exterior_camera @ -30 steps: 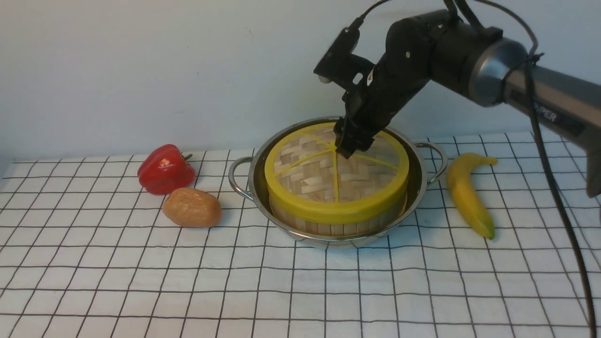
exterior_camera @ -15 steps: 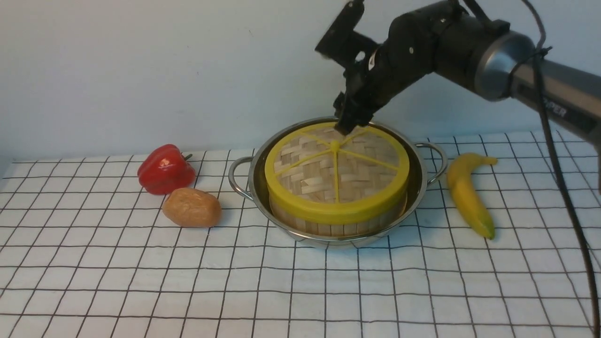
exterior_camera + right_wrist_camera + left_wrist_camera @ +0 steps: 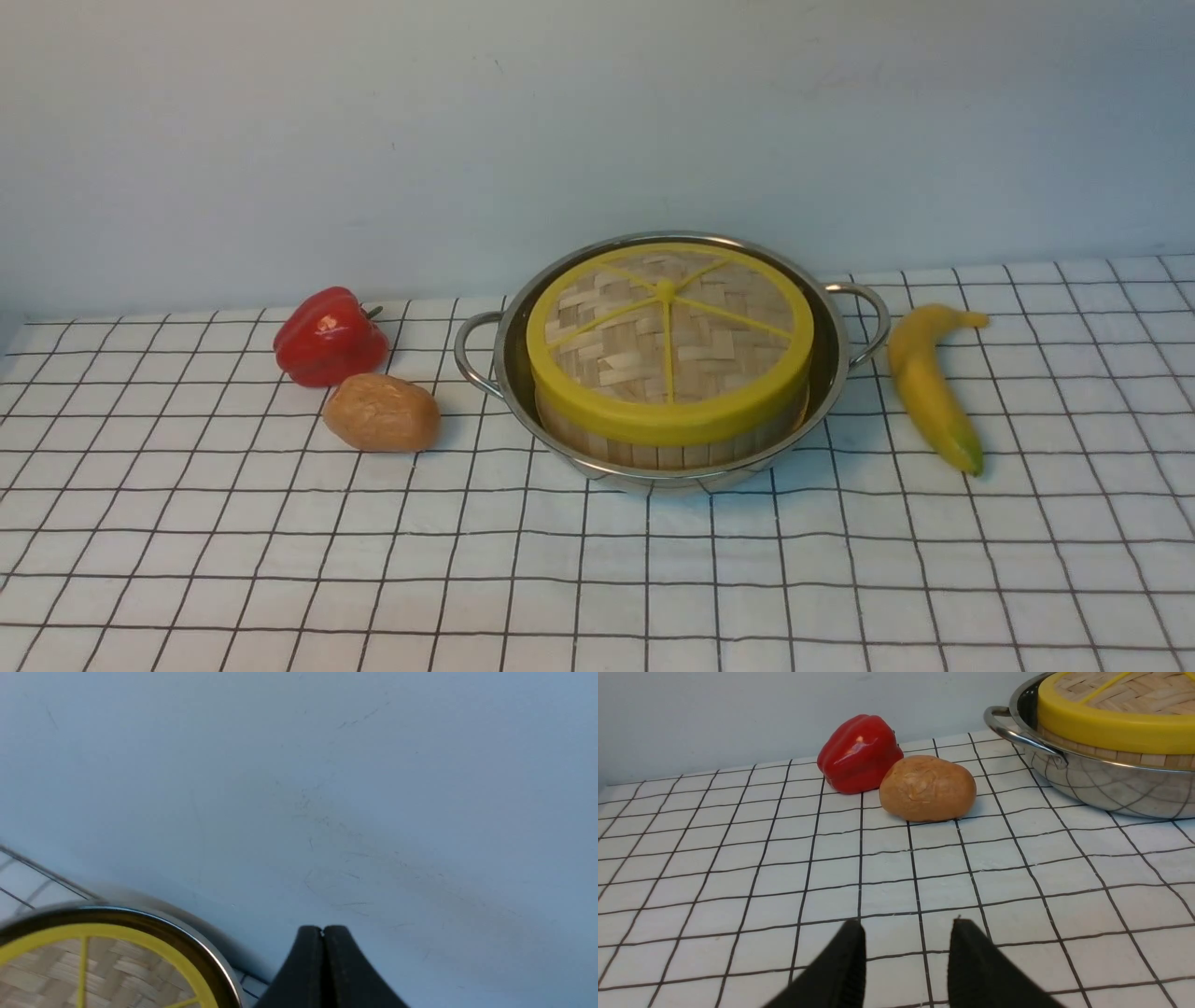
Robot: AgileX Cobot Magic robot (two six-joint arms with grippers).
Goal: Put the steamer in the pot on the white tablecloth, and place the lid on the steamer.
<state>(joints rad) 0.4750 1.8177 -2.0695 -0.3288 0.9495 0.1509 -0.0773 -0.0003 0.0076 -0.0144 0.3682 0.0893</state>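
Observation:
The steel pot [image 3: 509,350] stands on the white tablecloth [image 3: 597,560] with the steamer [image 3: 653,455] inside it. The woven yellow-rimmed lid [image 3: 668,341] lies flat on top of the steamer. No arm shows in the front view. In the left wrist view my left gripper [image 3: 908,926] hangs open and empty above the cloth, well short of the pot [image 3: 1087,784] and lid [image 3: 1111,723]. In the right wrist view my right gripper [image 3: 323,929] is shut on nothing, facing the wall above the pot's rim [image 3: 154,921] and the lid [image 3: 93,970].
A red pepper [image 3: 329,336] and a brown potato [image 3: 382,412] lie left of the pot. A yellow banana [image 3: 929,383] lies to its right. The pale wall runs right behind the pot. The pepper [image 3: 859,753] and potato [image 3: 927,787] also lie ahead of my left gripper.
My right arm has lifted off the lid's centre knob and left the front view. Its gripper has shut. The lid stays on the steamer.

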